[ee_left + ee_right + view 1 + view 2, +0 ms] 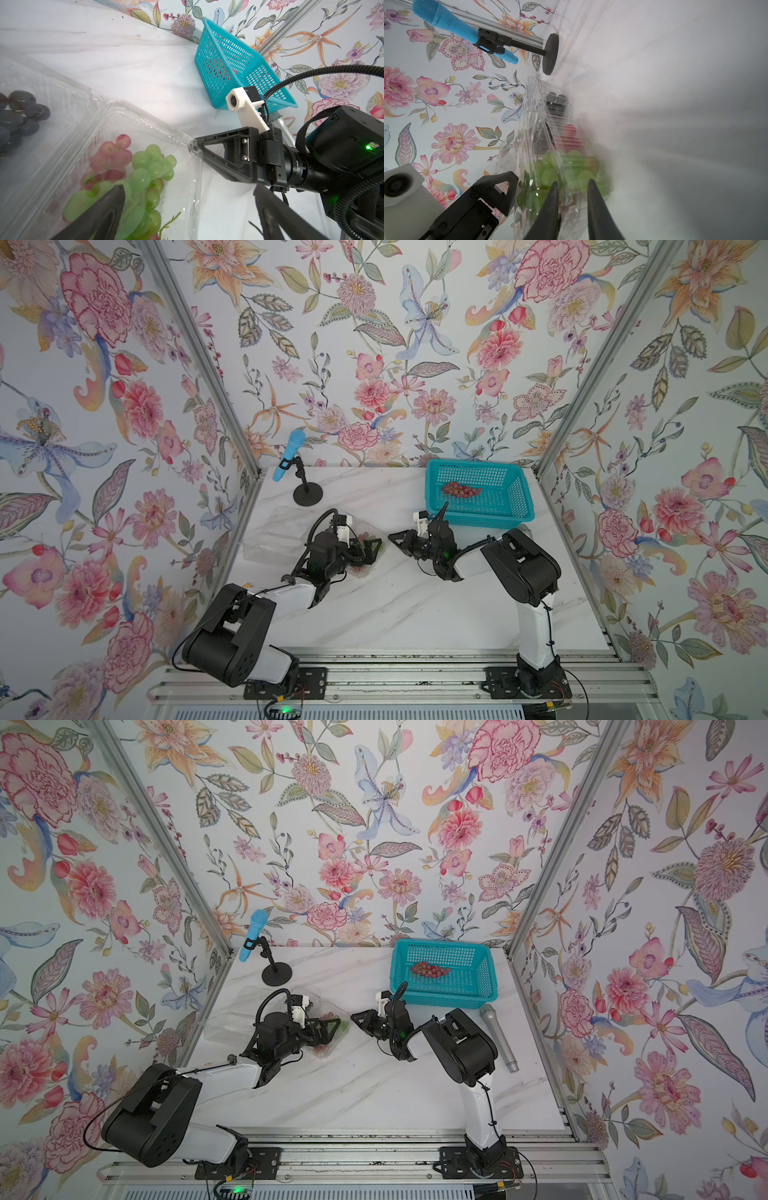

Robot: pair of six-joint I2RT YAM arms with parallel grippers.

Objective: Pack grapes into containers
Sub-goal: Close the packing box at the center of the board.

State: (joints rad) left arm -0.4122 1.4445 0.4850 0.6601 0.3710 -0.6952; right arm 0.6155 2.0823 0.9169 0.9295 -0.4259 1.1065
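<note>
Right claw, jaws narrowly apart, straddles the corner rim of the clamshell container of green and red grapes; left claw gapes wide above them.

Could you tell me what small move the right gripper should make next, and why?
Probably close the right gripper on the rim of the container: it straddles that clear corner beside the green grapes without pinching it yet, while the left gripper hangs open over them.
</note>
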